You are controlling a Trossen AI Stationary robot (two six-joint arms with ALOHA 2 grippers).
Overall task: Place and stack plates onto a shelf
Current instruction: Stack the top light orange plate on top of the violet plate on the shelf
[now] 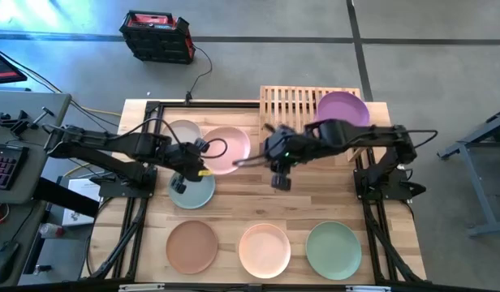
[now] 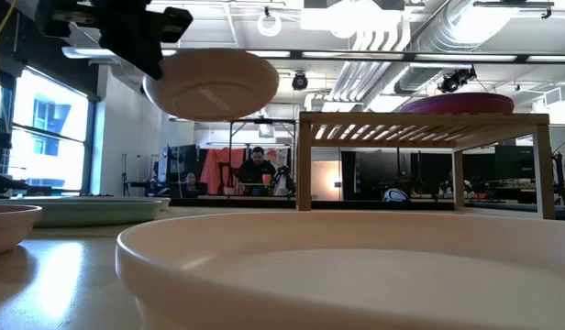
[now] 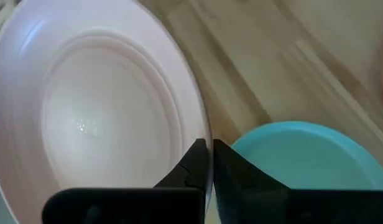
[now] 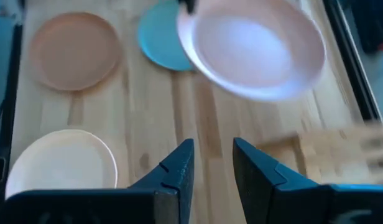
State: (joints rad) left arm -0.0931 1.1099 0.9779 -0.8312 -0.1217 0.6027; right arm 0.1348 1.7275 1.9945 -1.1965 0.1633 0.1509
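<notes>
My left gripper point(image 1: 200, 167) is shut on a pink plate point(image 1: 227, 149), which hangs above the table in the low view point(image 2: 211, 82). Under it, a sage-blue plate point(image 1: 191, 190) lies flat on the table, and a beige plate point(image 1: 183, 130) lies farther back. My right gripper point(image 1: 280, 180) hovers open over the table's middle, to the right of the pink plate point(image 4: 253, 46), and holds nothing. The wooden slat shelf point(image 1: 295, 104) stands at the far edge with a purple plate point(image 1: 342, 109) on top. My left gripper pinches the pink plate's rim point(image 3: 206, 130) between its two shut fingers, at the plate's near left edge. The fingers slant down from the table's left. The plate is lifted clear of the table, bottom down and slightly tilted.
A tan plate point(image 1: 192, 246), a cream plate point(image 1: 265, 249) and a green plate point(image 1: 334, 250) lie in a row along the near edge. Bare wood shows between that row and the shelf. Black arm frames run along both table sides.
</notes>
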